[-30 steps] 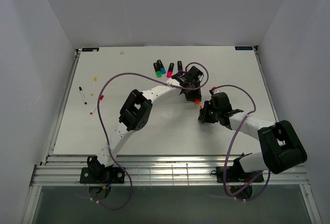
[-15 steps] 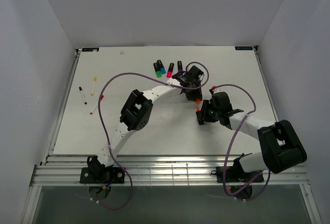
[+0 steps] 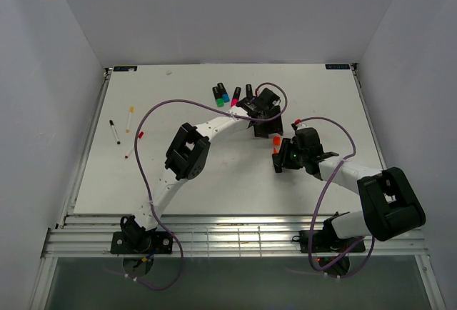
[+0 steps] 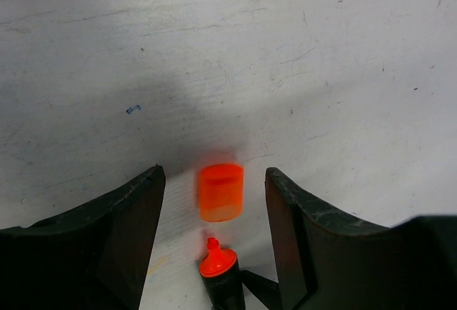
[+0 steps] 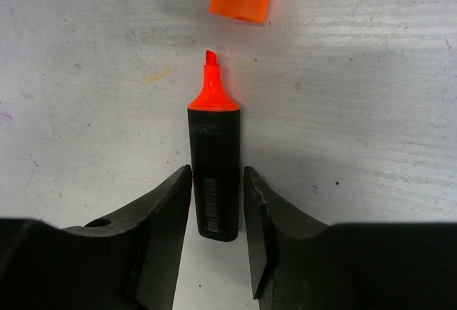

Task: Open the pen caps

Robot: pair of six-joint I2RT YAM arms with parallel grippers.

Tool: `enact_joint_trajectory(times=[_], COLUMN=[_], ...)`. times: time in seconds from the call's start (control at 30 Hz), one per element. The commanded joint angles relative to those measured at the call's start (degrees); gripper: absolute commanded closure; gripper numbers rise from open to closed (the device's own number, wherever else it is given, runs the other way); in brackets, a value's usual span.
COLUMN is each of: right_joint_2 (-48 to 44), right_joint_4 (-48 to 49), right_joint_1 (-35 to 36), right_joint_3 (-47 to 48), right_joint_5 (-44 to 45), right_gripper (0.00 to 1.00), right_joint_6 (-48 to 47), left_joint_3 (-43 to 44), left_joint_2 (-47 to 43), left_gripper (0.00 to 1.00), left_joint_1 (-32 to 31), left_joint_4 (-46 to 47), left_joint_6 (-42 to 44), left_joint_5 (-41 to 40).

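An orange pen cap (image 4: 221,192), blurred, sits free between the spread fingers of my open left gripper (image 4: 216,174), touching neither. Just below the cap is the orange tip of its black marker (image 4: 217,260). In the right wrist view that marker (image 5: 214,174) lies on the table between the fingers of my right gripper (image 5: 216,171). A thin gap shows at the right finger. In the top view the orange cap (image 3: 276,139) lies between both grippers. Capped markers in green (image 3: 218,101), blue (image 3: 226,98), pink (image 3: 235,101) and purple (image 3: 248,96) lie just behind the left gripper (image 3: 265,126).
Three thin pens lie at the far left of the white table (image 3: 214,174): one black-capped (image 3: 115,131), one yellowish (image 3: 130,118), one red-capped (image 3: 136,143). Purple cables loop over both arms. Grey walls close in the table on three sides.
The left gripper has opened and let go of the orange cap, which now shows apart from the marker. The right gripper's jaws have loosened around the marker body.
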Motion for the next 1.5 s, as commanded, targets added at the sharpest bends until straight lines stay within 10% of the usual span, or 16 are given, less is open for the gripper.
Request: enact_joint_trajectory(times=[0.0, 1.17, 1.47], right_joint_2=[-0.63, -3.52, -11.34], right_joint_4=[-1.85, -1.5, -2.29], right_joint_1=[-0.49, -0.58, -0.49], right_joint_3=[-1.7, -5.74, -4.25], right_joint_5=[1.02, 2.07, 0.93], right_gripper=[0.58, 0.68, 0.41], right_joint_6=[-0.93, 7.51, 3.3], left_joint_3=[0.82, -10.25, -9.72], left_joint_2=[-0.92, -16.21, -16.92], left_gripper=[0.3, 0.29, 0.29], left_joint_1=[0.73, 11.45, 16.82], left_joint_4=[-1.92, -0.78, 0.45], left_joint_6=[1.0, 3.81, 8.02], left_joint_5=[-1.56, -10.08, -9.64])
